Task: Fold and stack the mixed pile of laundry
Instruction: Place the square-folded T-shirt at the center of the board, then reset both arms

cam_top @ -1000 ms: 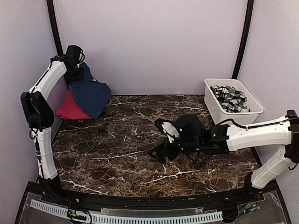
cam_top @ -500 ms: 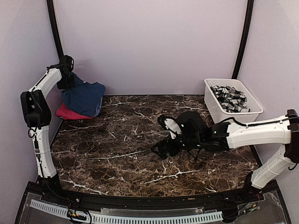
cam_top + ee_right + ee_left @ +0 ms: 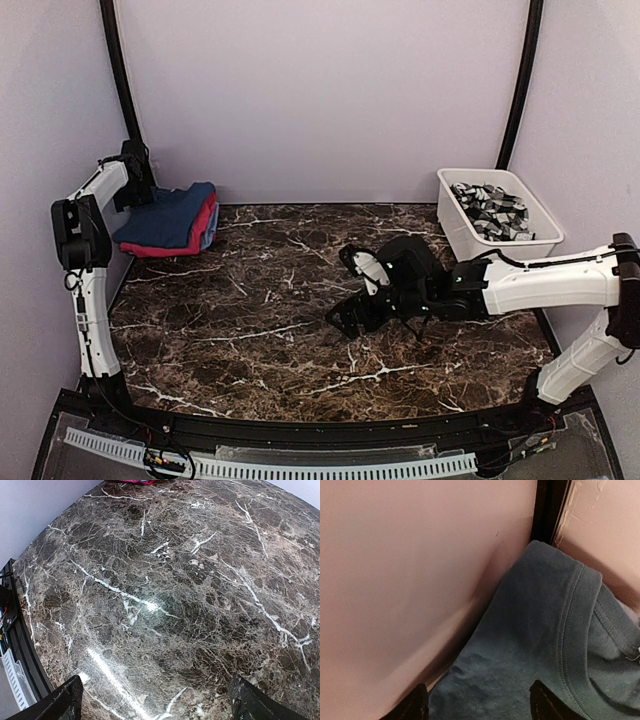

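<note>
laundry stack (image 3: 172, 222): the navy garment (image 3: 535, 645) now lies flat on the pink garment (image 3: 208, 218) in the far left corner of the counter (image 3: 250, 340); a second ago it hung lifted.
left hand (image 3: 480, 707): just opened, fingers apart over the navy cloth, holding nothing.
meaning: i judge this piece is placed.
right hand (image 3: 345, 295): wide open, empty, at mid counter.
tub (image 3: 455, 228): patterned cloth waits inside.

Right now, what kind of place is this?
Probably a robot test cell, not a home laundry: left arm and right arm bolted to a marble-patterned table, plain lilac walls boxing it in, a small stack of clothes in the far-left corner.
</note>
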Controlling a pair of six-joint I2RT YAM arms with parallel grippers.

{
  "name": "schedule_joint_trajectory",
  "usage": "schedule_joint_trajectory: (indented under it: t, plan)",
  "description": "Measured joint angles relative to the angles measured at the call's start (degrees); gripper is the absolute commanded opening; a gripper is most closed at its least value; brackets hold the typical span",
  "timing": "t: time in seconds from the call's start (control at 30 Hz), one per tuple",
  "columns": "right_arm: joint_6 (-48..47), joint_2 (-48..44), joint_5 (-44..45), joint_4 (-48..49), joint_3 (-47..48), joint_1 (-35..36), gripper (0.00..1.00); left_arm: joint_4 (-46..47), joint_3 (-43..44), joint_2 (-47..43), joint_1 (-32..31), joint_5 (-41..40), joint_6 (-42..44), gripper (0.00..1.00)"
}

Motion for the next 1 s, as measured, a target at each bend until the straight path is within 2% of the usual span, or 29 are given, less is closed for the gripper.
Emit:
schedule_joint_trajectory:
  t: [0.13,0.23,0.57,0.77,0.9,1.0]
  plan:
    - [0.37,-0.31,-0.44,-0.46,0.00,-1.60,0.99,-2.62,3.06,0.87,0.15,-0.55,-0.22,0.83]
    - [0.48,-1.77,-0.79,-1.27,0.00,-3.72,0.99,-4.20,7.61,0.76,0.15,-0.85,-0.28,0.97]
    - [0.61,-13.07,-1.62,-4.81,0.07,-14.34,0.99,-8.13,11.63,-6.32,-2.45,3.72,2.12,0.99]
    - [-0.02,-17.92,-2.84,-8.74,3.56,-22.18,0.99,-9.94,12.22,-11.43,-11.23,5.75,3.43,0.99]
    - [-0.46,-20.26,-4.00,-10.86,4.61,-24.39,0.99,-10.08,7.21,-16.22,-19.08,7.34,3.15,0.99]
    - [-0.20,-21.73,-4.81,-11.89,3.96,-25.05,0.99,-6.86,-6.60,-23.32,-25.62,10.12,2.58,0.99]
